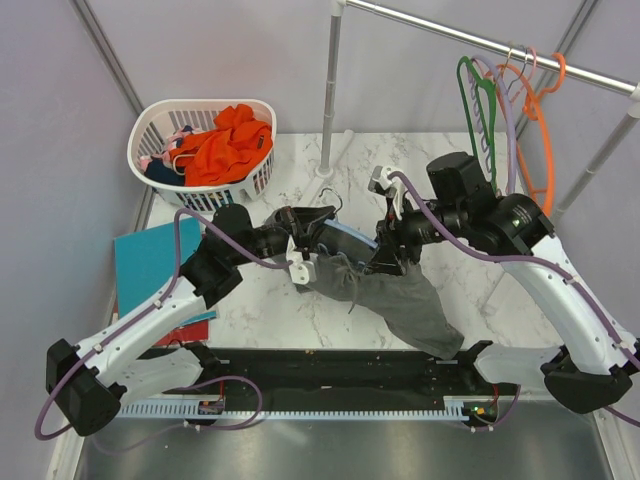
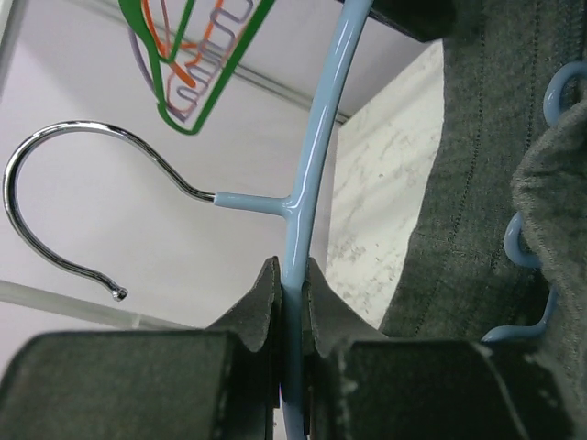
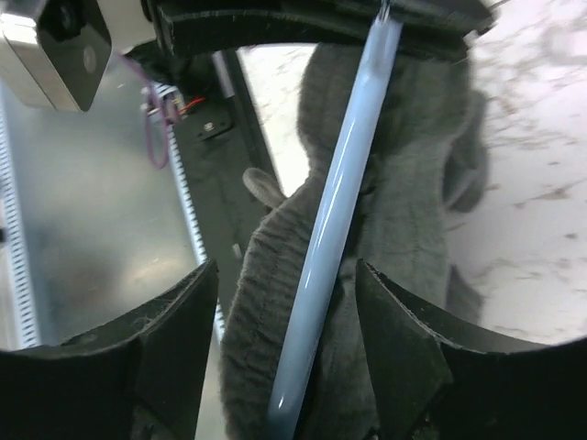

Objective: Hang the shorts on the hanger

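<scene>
Shorts [image 1: 405, 295], draped over the light-blue hanger [image 2: 316, 137] held above the worktop [image 1: 270, 310], the nearer leg trailing down onto it. Just beyond, my right fingers [image 3: 174, 339] stand spread on either side of bar and cloth, gripping neither. My left fingers [image 2: 257, 312] pinch the hanger's thin frame close to its hook [image 2: 55, 183]. Risks, as I judge them: the trailing weight may drag the cloth off the smooth bar, and the hanger may twist within that single pinch.
</scene>
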`<control>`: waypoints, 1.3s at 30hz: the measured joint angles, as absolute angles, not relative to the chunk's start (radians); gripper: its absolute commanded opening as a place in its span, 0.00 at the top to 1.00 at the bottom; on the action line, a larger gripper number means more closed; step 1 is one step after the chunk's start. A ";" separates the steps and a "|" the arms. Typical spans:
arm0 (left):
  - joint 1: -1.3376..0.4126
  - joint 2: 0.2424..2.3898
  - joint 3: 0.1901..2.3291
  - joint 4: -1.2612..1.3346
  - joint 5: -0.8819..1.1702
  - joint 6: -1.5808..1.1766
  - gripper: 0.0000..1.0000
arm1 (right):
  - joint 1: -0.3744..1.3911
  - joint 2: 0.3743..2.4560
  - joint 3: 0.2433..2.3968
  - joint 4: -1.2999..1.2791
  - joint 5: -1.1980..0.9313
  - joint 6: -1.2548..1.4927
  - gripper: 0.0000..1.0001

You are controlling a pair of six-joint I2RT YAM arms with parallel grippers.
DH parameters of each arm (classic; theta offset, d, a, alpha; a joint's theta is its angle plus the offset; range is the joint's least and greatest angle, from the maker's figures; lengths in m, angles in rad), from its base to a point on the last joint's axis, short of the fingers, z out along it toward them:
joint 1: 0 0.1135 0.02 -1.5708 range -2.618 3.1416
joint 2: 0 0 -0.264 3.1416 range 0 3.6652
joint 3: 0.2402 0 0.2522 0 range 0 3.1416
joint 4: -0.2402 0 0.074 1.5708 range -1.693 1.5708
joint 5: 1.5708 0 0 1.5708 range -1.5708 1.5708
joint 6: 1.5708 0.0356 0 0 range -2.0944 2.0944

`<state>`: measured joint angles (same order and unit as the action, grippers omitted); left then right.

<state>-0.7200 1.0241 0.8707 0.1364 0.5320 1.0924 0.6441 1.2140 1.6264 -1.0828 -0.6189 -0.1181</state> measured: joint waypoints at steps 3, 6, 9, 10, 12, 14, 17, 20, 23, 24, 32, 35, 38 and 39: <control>-0.720 1.016 0.847 0.192 0.568 1.125 0.98 | 0.644 1.217 1.585 -1.083 -0.689 -0.086 0.55; -0.720 1.008 0.821 0.231 0.587 1.148 0.98 | 0.644 1.221 1.557 -1.074 -0.754 -0.056 0.65; -0.719 1.008 0.806 0.262 0.602 1.162 0.98 | 0.637 1.215 1.521 -1.060 -0.797 -0.006 0.72; -0.717 1.008 0.800 0.271 0.609 1.167 0.98 | 0.635 1.208 1.506 -1.048 -0.802 0.020 0.74; -0.713 1.012 0.789 0.296 0.622 1.171 0.98 | 0.628 1.190 1.477 -1.022 -0.804 0.068 0.85; -0.712 1.024 0.786 0.323 0.634 1.174 0.98 | 0.623 1.165 1.447 -0.989 -0.807 0.122 1.00; -0.713 1.047 0.786 0.369 0.659 1.174 0.93 | 0.619 1.129 1.414 -0.950 -0.808 0.194 1.00; -0.713 1.071 0.793 0.406 0.664 1.171 0.48 | 0.596 1.116 1.407 -0.934 -0.809 0.242 1.00; -0.704 1.093 0.819 0.413 0.608 1.129 0.10 | 0.550 1.115 1.409 -0.921 -0.819 0.300 1.00; -0.699 1.095 0.831 0.413 0.580 1.110 0.07 | 0.533 1.115 1.410 -0.915 -0.818 0.323 1.00; -0.616 1.042 0.976 0.347 0.381 0.838 0.01 | 0.424 1.113 1.479 -0.839 -0.718 0.496 1.00; -0.582 0.981 1.000 0.322 0.311 0.770 0.01 | 0.416 1.115 1.546 -0.864 -0.596 0.550 1.00; -0.577 0.928 1.002 0.302 0.274 0.738 0.01 | 0.416 1.135 1.621 -0.892 -0.480 0.593 1.00; -0.577 0.917 1.002 0.297 0.266 0.731 0.01 | 0.416 1.145 1.645 -0.891 -0.442 0.607 1.00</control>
